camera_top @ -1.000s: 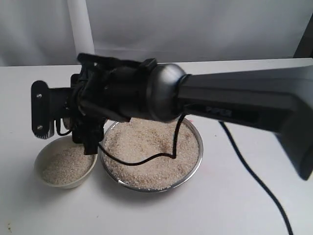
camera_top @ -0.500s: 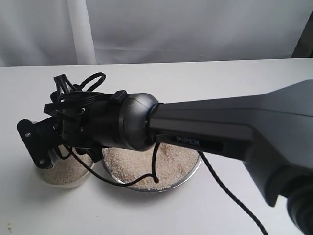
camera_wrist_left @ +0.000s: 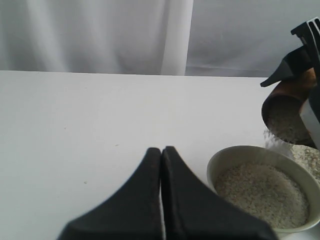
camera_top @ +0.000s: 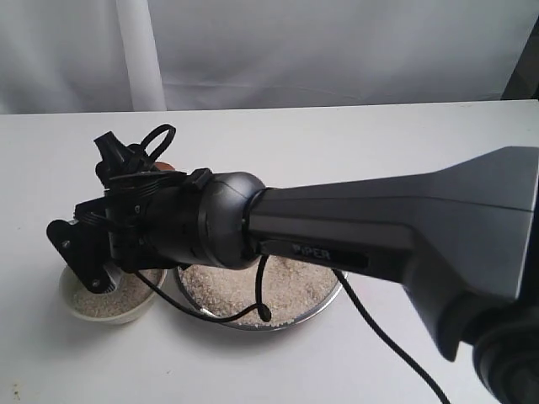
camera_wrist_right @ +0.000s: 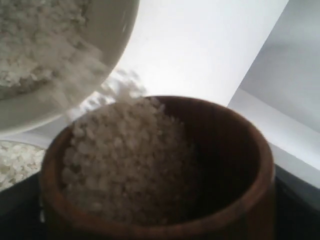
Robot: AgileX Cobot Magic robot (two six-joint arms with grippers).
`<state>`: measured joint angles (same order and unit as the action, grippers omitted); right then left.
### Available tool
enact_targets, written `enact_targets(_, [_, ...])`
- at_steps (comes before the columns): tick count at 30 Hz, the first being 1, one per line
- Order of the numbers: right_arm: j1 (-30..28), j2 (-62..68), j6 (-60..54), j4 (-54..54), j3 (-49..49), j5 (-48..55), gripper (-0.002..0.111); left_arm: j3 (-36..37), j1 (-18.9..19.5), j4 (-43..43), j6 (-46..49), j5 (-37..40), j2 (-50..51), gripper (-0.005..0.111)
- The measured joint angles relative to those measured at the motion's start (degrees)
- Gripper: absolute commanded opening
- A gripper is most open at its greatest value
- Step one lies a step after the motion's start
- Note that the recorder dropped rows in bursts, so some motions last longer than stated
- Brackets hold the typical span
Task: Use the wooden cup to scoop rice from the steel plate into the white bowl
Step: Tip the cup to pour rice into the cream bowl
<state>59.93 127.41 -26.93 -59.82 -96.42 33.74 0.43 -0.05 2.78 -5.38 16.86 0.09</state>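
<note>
We see our left end effector (camera_wrist_left: 161, 152), jaws pressed together, over the white worktop (camera_wrist_left: 90, 125). Beyond it, the tilted wooden cup (camera_wrist_left: 286, 107) hangs just above the white bowl (camera_wrist_left: 220, 159) of rice (camera_wrist_left: 262, 192).

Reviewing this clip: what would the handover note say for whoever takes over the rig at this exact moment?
The left hand is shut and holds nothing, near the cream-white ceramic bowl.
The right hand grips the reddish-brown wooden cup, which is tipped over the bowl. Off-white rice is spilling from the cup's lip.
The bowl already holds a layer of grains. The shiny steel plate beside it has plenty left.
Done: a scoop has been taken and the pour is under way.
Left: empty the cup fully, then probably return to the plate for another scoop.
</note>
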Motion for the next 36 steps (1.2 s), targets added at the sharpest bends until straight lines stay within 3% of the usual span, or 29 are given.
enact_targets(36, [4.1,0.0,0.0,-23.4,0.0,4.8,0.000,0.0,0.0,0.0,0.0,0.0,0.0,0.000])
